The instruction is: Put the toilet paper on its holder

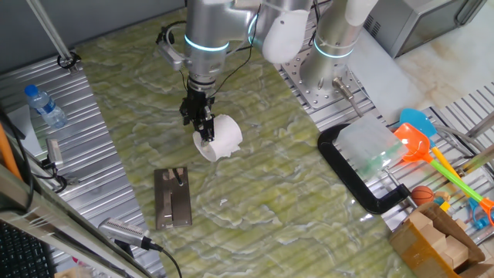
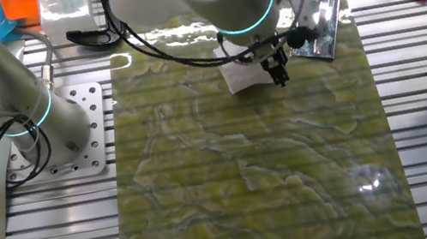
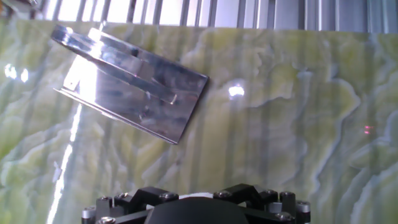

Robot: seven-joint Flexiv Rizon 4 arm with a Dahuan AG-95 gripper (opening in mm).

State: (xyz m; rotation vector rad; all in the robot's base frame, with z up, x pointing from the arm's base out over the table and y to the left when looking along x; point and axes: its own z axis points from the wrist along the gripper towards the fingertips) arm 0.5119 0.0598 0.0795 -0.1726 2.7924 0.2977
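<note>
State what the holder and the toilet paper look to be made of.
Holder: apparently polished metal, since the plate glares and mirrors light. Toilet paper: matte white soft paper by its look, with a hollow core showing at the end.

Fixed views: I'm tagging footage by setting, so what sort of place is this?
Probably a robotics lab bench: a robot arm bolted to a slotted aluminium table, a green mat, and toys piled at the side.

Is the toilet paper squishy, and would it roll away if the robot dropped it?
Probably squishy: the toilet paper looks like soft white paper, so the gripper pinching its edge would likely dent it. It seems light, resting on the mat. Being round, it could well roll on the flat green mat.
</note>
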